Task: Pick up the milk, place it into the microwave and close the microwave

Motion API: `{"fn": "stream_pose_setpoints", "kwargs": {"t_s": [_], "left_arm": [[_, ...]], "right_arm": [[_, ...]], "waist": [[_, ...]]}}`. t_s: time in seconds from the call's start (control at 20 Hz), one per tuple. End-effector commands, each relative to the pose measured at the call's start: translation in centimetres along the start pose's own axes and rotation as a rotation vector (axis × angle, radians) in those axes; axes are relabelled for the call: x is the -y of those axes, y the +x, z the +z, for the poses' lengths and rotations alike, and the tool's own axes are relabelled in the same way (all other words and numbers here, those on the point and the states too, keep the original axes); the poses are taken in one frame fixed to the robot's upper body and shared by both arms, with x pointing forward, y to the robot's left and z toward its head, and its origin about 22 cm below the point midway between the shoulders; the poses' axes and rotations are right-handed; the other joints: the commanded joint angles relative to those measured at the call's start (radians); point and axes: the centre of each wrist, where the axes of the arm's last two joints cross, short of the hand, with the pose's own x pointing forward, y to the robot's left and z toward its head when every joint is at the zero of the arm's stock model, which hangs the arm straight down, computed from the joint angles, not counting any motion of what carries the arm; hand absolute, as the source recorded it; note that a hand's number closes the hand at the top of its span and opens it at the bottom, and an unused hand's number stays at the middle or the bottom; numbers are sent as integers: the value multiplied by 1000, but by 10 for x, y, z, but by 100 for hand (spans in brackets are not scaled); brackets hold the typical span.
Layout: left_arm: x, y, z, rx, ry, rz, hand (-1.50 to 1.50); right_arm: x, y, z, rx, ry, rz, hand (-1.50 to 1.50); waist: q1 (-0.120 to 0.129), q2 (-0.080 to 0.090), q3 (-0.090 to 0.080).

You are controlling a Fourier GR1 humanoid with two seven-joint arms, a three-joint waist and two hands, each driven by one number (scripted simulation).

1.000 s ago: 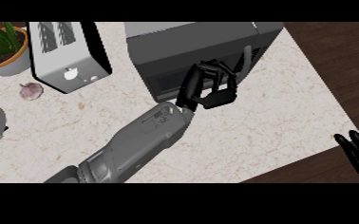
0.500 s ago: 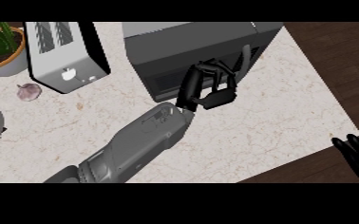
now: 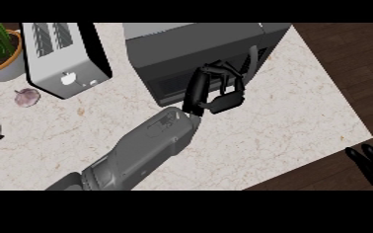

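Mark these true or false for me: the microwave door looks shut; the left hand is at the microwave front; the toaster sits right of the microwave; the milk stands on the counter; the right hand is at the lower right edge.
1. The microwave door looks shut: true.
2. The left hand is at the microwave front: true.
3. The toaster sits right of the microwave: false, it sits left of it.
4. The milk stands on the counter: false, no milk shows.
5. The right hand is at the lower right edge: true.

Counter (image 3: 291, 108): pale speckled stone, smooth. Microwave (image 3: 197, 44): dark grey, matt, possibly metal. Toaster (image 3: 62, 61): brushed silver metal. Floor (image 3: 342, 54): dark wood. Left hand (image 3: 215, 91): black, slightly glossy.
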Motion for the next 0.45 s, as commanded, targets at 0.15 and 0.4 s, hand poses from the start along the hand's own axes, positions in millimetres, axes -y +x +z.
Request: {"fn": "stream_pose_setpoints", "kwargs": {"t_s": [0.15, 0.4], "left_arm": [[-15, -2, -17, -19, 84, -31, 150], [-14, 1, -21, 5, 99, -39, 150]], "right_arm": [[0, 4, -4, -2, 27, -2, -150], [0, 6, -2, -15, 24, -8, -150]], "waist": [[-9, 23, 0], [-25, 19, 2]]}}
